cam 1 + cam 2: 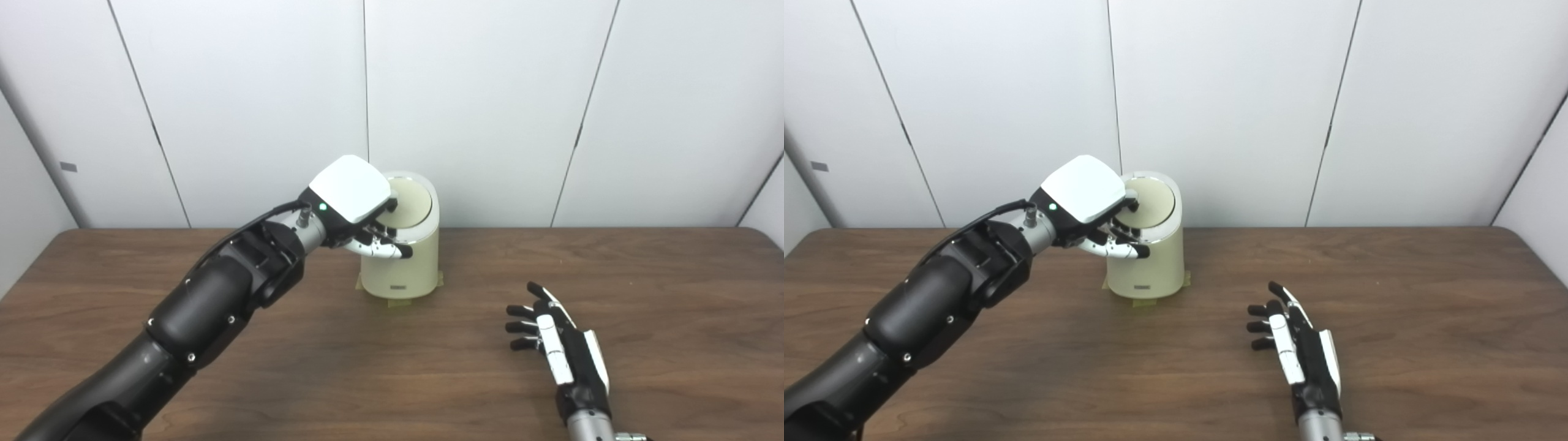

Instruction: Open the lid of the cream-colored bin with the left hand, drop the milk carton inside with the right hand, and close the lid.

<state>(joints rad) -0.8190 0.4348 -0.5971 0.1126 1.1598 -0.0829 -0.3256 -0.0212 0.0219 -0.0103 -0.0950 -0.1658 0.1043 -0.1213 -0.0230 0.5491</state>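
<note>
I have the left hand (pixel 352 202) raised at the top of the cream-colored bin (pixel 401 260), fingers (pixel 383 245) curled against the front rim of its lid (pixel 409 199); whether they actually grip it I cannot tell. The lid looks shut. My right hand (pixel 554 340) is held above the tabletop (pixel 674 343) near the front edge, fingers spread, holding nothing. The bin stands upright near the tabletop's back edge, about midway along it.
</note>
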